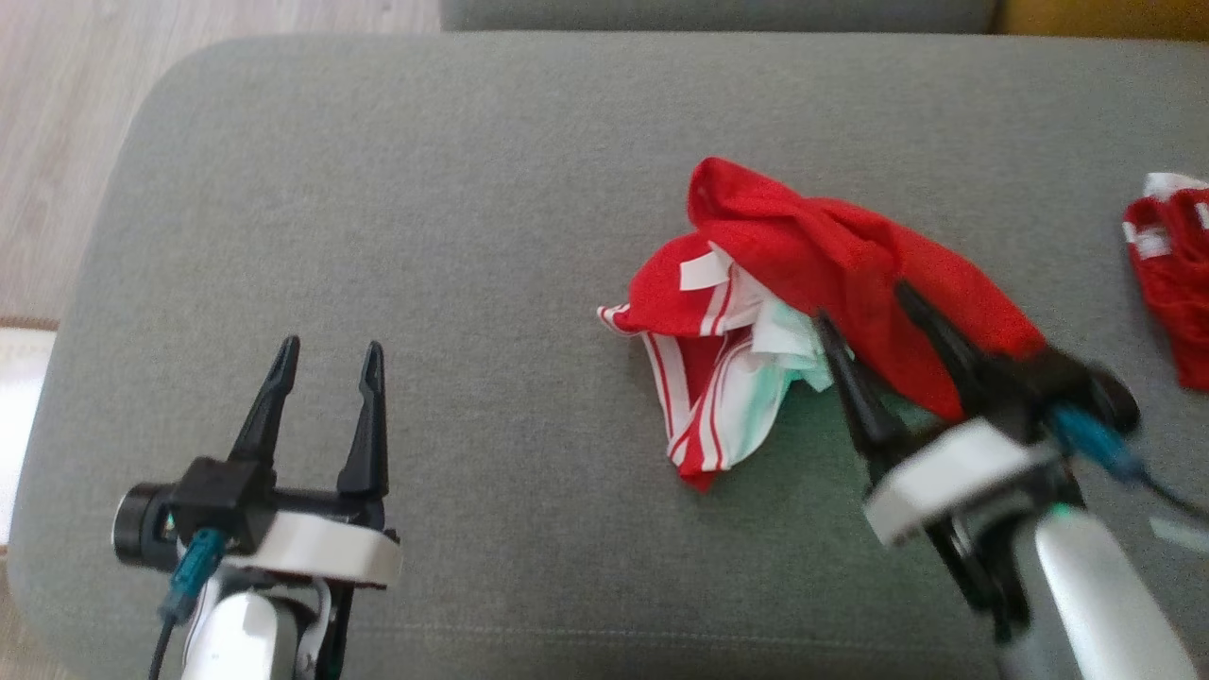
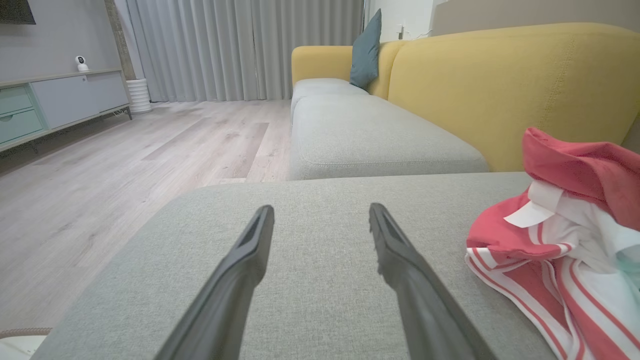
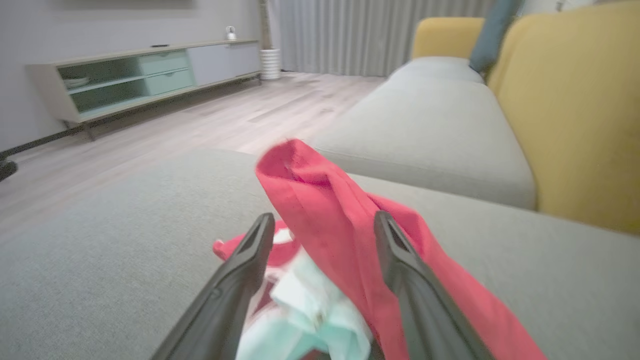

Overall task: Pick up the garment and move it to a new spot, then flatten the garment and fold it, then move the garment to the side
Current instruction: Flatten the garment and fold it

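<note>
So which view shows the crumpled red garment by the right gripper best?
The head view: nearly the whole garment shows on the grey cushion. The left wrist view catches its striped side, cut off at the frame edge; the right wrist view sees it close, blurred, partly behind the fingers.

Left pincer [image 1: 331,348] spread — right pincer [image 1: 861,304] spread, angled.

Second red garment [image 1: 1171,274] half beyond the edge; right pincer [image 1: 861,304] blurry

The garment [image 1: 812,283] is red with white stripes and a white lining. It lies on a grey cushion [image 1: 472,236]. The sofa back [image 2: 500,90] behind the cushion is mustard yellow.
</note>
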Tool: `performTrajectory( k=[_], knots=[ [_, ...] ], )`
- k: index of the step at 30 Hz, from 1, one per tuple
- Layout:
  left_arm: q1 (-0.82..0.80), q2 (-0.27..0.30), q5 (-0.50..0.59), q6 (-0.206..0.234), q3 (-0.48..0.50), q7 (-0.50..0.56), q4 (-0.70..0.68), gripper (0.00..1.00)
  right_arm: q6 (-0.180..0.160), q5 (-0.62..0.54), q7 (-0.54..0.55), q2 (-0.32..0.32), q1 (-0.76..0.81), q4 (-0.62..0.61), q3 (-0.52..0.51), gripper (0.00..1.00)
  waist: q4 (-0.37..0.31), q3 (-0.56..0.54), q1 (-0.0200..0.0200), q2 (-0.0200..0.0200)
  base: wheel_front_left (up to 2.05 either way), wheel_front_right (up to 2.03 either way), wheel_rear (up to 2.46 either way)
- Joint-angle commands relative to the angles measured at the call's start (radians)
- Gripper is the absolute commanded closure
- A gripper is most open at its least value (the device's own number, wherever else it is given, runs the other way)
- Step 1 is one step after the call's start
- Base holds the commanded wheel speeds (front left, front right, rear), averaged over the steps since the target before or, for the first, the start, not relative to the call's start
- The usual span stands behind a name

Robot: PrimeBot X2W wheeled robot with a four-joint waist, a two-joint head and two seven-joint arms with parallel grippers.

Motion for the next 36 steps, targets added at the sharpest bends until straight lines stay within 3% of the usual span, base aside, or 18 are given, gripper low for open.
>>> performTrajectory(
  k=[1, 13, 14, 15, 16, 17, 23, 30, 36],
  knots=[
    [-0.049, 0.002, 0.008, -0.001, 0.025, -0.012, -0.037, 0.0, 0.004, 0.005, 0.024, -0.025, -0.072, -0.021, 0.052, 0.0, 0.016, 0.02, 0.0, 0.0, 0.0, 0.0, 0.0],
    [-0.101, -0.012, -0.003, -0.004, -0.003, -0.012, -0.03, 0.0, 0.004, -0.044, 0.227, -0.118, -0.438, 0.237, 0.318, 0.0, 0.044, 0.085, 0.0, 0.0, 0.0, 0.0, 0.0],
    [-0.104, -0.012, -0.003, -0.004, -0.004, -0.012, -0.031, 0.0, 0.004, -0.05, 0.22, -0.12, -0.459, 0.247, 0.331, 0.04, 0.044, 0.09, 0.0, 0.0, 0.0, 0.0, 0.0],
    [-0.106, -0.013, -0.003, -0.004, -0.005, -0.012, -0.032, 0.0, 0.004, -0.055, 0.222, -0.121, -0.474, 0.263, 0.339, 0.51, 0.043, 0.093, 0.0, 0.0, 0.0, 0.0, 0.0],
    [-0.108, -0.014, -0.003, -0.004, -0.005, -0.012, -0.032, 0.0, 0.004, -0.063, 0.223, -0.123, -0.485, 0.274, 0.342, 0.88, 0.042, 0.097, 0.0, 0.0, 0.0, 0.0, 0.0],
    [-0.11, -0.014, -0.003, -0.003, -0.005, -0.012, -0.033, 0.0, 0.004, -0.067, 0.219, -0.123, -0.493, 0.281, 0.341, 1.0, 0.04, 0.099, 0.0, 0.0, 0.0, 0.0, 0.0],
    [-0.115, -0.016, 0.001, -0.003, -0.005, -0.012, -0.033, 0.0, 0.004, -0.025, 0.149, -0.1, -0.453, 0.263, 0.225, 1.0, 0.031, 0.101, 0.0, 0.0, 0.0, 0.0, 0.0],
    [-0.113, -0.016, 0.007, -0.002, 0.005, -0.012, -0.043, 0.0, 0.004, 0.026, 0.04, -0.005, -0.176, 0.092, -0.156, 1.0, 0.01, 0.101, 0.0, 0.0, 0.0, 0.0, 0.0],
    [-0.111, -0.011, 0.013, -0.005, 0.016, -0.012, -0.05, 0.0, 0.004, 0.052, 0.009, 0.083, 0.065, 0.007, -0.393, 1.0, -0.009, 0.109, 0.0, 0.0, 0.0, 0.0, 0.0]
  ],
)
